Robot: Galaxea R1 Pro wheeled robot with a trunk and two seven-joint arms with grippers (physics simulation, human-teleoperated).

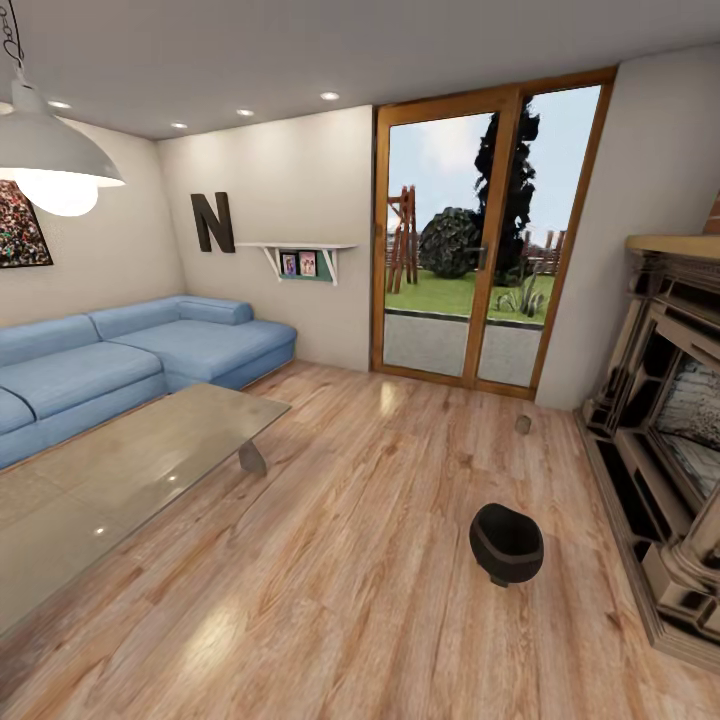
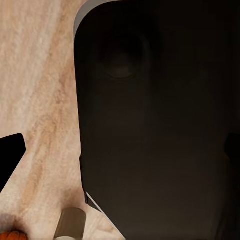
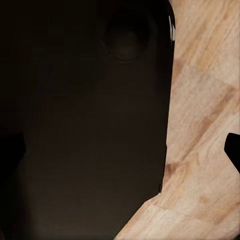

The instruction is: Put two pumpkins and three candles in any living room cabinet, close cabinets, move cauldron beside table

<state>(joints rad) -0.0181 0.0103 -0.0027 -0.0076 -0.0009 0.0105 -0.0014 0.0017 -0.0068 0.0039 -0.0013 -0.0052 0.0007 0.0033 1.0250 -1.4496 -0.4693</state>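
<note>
The black cauldron (image 1: 506, 543) stands on the wood floor at the right, near the fireplace. A small beige candle (image 1: 522, 424) sits on the floor beyond it, toward the glass door. In the left wrist view another candle (image 2: 70, 225) and the edge of an orange pumpkin (image 2: 12, 235) lie on the floor beside my dark base. My left gripper (image 2: 120, 155) is open, its fingertips (image 2: 10, 157) far apart. The right gripper (image 3: 122, 147) is open too, with one fingertip (image 3: 233, 150) over bare floor. The cabinet is out of view.
A glass coffee table (image 1: 130, 470) fills the left foreground, with a blue corner sofa (image 1: 120, 350) behind it. A stone fireplace (image 1: 670, 440) lines the right wall. A glass patio door (image 1: 480, 240) is straight ahead. A lamp (image 1: 50, 160) hangs at the upper left.
</note>
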